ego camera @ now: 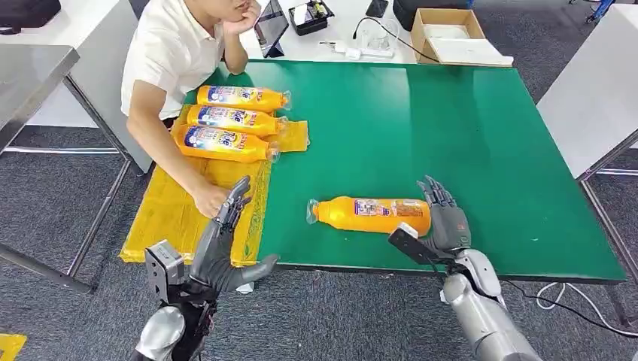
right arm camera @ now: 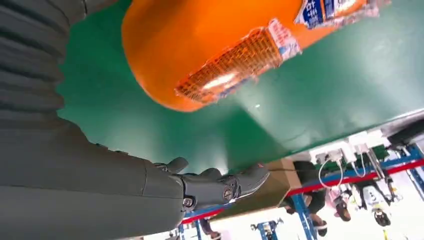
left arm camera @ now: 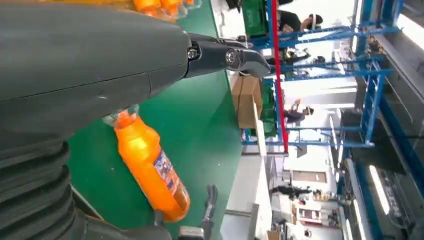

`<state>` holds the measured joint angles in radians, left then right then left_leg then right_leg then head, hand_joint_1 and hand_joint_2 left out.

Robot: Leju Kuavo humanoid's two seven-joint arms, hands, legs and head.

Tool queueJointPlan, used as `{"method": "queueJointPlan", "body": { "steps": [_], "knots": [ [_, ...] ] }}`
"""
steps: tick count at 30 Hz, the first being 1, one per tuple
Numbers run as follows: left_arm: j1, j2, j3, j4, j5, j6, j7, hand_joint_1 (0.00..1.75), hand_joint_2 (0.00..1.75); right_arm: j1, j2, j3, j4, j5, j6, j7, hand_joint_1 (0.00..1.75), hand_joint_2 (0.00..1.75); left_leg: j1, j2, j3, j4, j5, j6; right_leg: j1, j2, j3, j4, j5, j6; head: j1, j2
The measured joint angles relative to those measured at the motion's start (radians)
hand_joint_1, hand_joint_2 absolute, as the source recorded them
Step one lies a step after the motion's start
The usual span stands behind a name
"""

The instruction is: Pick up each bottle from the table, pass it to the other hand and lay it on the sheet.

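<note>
Right hand [ego camera: 445, 219]: fingers spread, empty, just beside the base of the orange bottle [ego camera: 370, 214].
Orange bottle: lying on the green table [ego camera: 451, 128].
Left hand [ego camera: 223, 252]: spread, empty, over the yellow sheet [ego camera: 165, 218].

Orange bottles [ego camera: 372, 214] with blue-and-white labels are lying on a green table [ego camera: 451, 135] and yellow sheet [ego camera: 169, 214].

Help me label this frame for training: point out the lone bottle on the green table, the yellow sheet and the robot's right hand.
lone bottle [ego camera: 372, 215], head view, middle of its orange body.
yellow sheet [ego camera: 169, 218], head view, bare part near the front.
right hand [ego camera: 447, 222], head view, back of the palm.
</note>
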<state>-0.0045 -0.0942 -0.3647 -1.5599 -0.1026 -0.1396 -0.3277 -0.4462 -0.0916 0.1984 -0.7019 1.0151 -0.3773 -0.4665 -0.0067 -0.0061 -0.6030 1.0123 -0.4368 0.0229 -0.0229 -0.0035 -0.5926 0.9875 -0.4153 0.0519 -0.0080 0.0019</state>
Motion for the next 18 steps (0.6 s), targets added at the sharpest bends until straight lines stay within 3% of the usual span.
{"method": "queueJointPlan", "body": {
  "steps": [8,13,18],
  "knots": [
    [-0.018,0.0,-0.015,0.011,0.019,-0.013,0.0,0.0,1.75,-0.021,0.0,0.024,0.041,0.024,0.023,0.029,0.0,1.75,0.0,0.0,0.0,0.0,0.0,0.0,0.0,0.0,0.0,0.0,0.0,0.0,0.0,0.0],
    [-0.025,0.001,-0.02,0.013,0.04,-0.032,0.01,0.0,1.75,-0.073,-0.006,0.053,0.104,0.047,0.15,0.127,0.0,1.75,0.0,0.0,0.0,0.0,0.0,0.0,0.0,0.0,0.0,0.0,0.0,0.0,0.0,0.0],
    [-0.04,0.001,-0.026,0.022,0.055,-0.04,0.012,0.0,1.75,-0.125,-0.005,0.085,0.152,0.072,0.201,0.165,0.0,1.75,0.0,0.0,0.0,0.0,0.0,0.0,0.0,0.0,0.0,0.0,0.0,0.0,0.0,0.0]
  ]
}}
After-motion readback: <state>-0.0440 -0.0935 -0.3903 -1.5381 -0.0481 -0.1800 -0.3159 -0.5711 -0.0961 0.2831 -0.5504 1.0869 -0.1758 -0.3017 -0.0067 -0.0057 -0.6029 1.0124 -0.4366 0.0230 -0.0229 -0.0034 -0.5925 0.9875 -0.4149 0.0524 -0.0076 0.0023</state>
